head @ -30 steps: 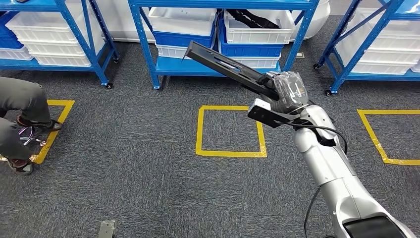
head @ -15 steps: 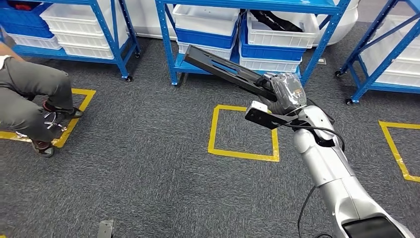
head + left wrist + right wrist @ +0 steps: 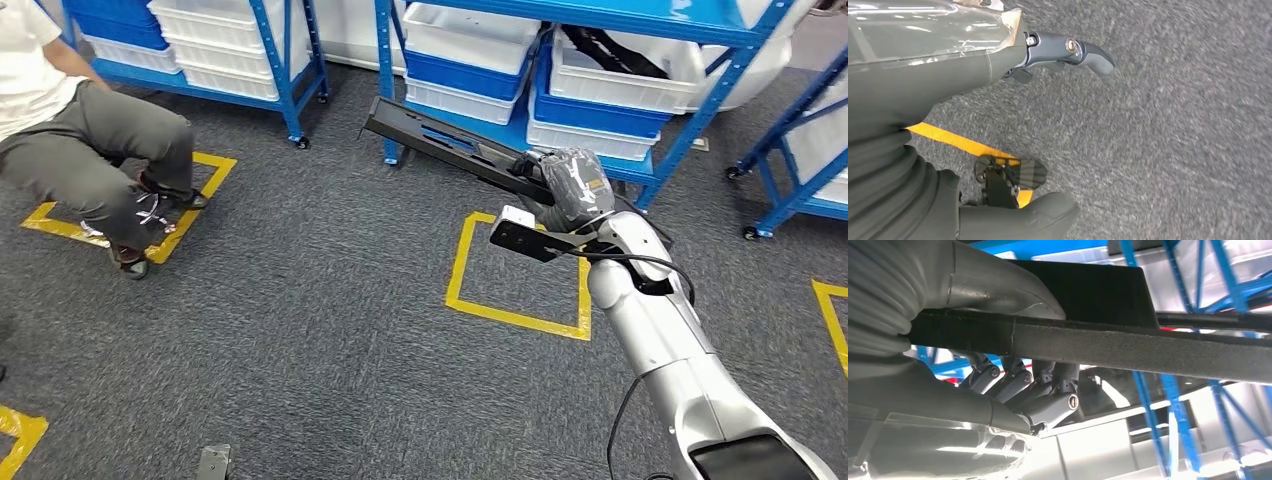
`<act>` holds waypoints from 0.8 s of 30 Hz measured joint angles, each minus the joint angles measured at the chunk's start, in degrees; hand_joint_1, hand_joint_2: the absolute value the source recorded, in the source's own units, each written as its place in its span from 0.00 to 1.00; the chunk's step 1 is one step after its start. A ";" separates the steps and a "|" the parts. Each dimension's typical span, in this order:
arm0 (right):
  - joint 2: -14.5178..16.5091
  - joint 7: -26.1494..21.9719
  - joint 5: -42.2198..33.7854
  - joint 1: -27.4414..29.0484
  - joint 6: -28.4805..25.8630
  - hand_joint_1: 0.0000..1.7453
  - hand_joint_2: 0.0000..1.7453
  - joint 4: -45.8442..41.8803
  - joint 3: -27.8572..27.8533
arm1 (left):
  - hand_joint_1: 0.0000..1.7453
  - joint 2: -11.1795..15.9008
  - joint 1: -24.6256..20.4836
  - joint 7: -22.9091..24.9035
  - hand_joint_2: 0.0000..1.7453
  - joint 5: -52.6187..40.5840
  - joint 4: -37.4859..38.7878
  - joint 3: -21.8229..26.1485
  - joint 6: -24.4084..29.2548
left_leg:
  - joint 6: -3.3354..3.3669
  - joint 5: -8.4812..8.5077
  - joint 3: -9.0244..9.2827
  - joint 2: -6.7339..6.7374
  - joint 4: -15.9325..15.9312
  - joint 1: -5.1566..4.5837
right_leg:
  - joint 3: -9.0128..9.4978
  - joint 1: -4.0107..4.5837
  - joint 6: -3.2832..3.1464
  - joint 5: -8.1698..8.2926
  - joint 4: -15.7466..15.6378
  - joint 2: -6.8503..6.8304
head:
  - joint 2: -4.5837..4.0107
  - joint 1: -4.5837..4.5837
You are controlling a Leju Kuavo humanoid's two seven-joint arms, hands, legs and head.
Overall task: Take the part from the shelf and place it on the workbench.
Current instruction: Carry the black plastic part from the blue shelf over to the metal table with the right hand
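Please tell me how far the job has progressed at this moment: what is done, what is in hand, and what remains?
Done: the part is off the shelf; the right robot hand grips it, much of it sticking out over the carpet. In hand: carrying it. The left robot hand holds nothing. Left: placing it on the workbench, which I cannot see.

Right arm raised forward, left arm hanging low.
Right hand wrapped around the black part; left hand with fingers loosely apart, holding nothing.
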 joint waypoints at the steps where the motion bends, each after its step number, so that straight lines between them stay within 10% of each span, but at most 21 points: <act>1: 0.04 -0.01 0.09 0.02 -0.04 1.00 1.00 -0.04 0.05 | 0.00 -0.01 0.02 0.03 1.00 -0.04 0.00 0.00 0.01 | 0.56 0.17 0.02 -0.55 -0.24 -0.08 | -0.10 -0.01 0.40 -0.15 0.05 -0.27 | 0.00 0.05; 4: -0.10 -0.02 0.20 0.18 -0.11 1.00 1.00 -0.11 0.09 | 0.00 -0.02 -0.08 0.06 1.00 -0.09 -0.01 0.03 0.05 | 2.20 0.92 0.14 -2.16 -1.12 -0.02 | -2.60 -0.41 0.53 -3.15 5.13 2.60 | 0.00 0.19; 8: -0.45 -0.14 0.56 1.18 -0.09 1.00 1.00 0.01 0.15 | 0.00 -0.07 -0.09 0.16 1.00 -0.14 0.00 0.04 0.07 | 2.78 1.29 -0.19 -5.01 -1.12 -0.21 | -8.60 -0.36 0.67 -7.19 17.31 5.59 | 0.00 0.28; 11: -0.28 -0.49 1.32 1.45 -0.11 1.00 1.00 0.11 0.52 | 0.00 -0.11 -0.03 0.26 1.00 -0.17 0.00 0.06 0.07 | 2.57 1.50 -0.25 -7.17 -0.96 -0.34 | -4.20 -0.38 1.64 -2.80 7.86 7.34 | 0.00 0.29; 14: 0.30 -0.56 1.83 1.35 -0.13 1.00 1.00 0.28 1.11 | 0.00 -0.11 -0.01 0.19 1.00 -0.19 0.00 0.10 0.11 | 1.83 1.87 -0.74 -8.84 -0.82 -0.56 | -0.73 -0.21 0.77 -0.11 0.47 9.51 | 0.00 0.22; 16: 1.00 -0.55 2.03 1.34 -0.13 1.00 1.00 0.36 1.42 | 0.00 -0.05 0.21 0.08 1.00 -0.11 0.00 0.18 0.26 | 1.14 2.25 -1.20 -9.61 -0.92 -0.52 | -0.72 -0.21 -0.26 0.32 0.32 8.37 | 0.00 0.21; 19: 2.35 -0.52 2.38 1.19 -0.09 1.00 1.00 0.37 1.69 | 0.00 0.12 0.63 -0.19 1.00 0.30 0.00 0.65 0.48 | 0.13 -0.41 -3.12 -6.03 2.96 -0.45 | -0.62 -0.94 -1.79 0.95 -0.08 6.64 | 0.00 -0.04; 22: 3.27 -0.51 2.74 1.16 0.01 1.00 1.00 0.46 2.13 | 0.00 0.13 0.78 -0.57 1.00 0.55 0.00 0.98 0.50 | -0.90 -5.76 -7.83 -3.32 13.67 0.14 | -0.69 -0.71 -2.19 0.97 -0.07 4.56 | 0.00 -0.27; 24: 3.81 -0.48 2.88 1.17 0.07 1.00 1.00 0.55 2.50 | 0.00 0.19 0.93 -0.67 1.00 0.59 0.00 1.03 0.50 | -1.40 -5.49 -7.88 -2.83 14.59 0.63 | -0.73 -0.76 -2.16 0.94 -0.06 2.99 | 0.00 -0.30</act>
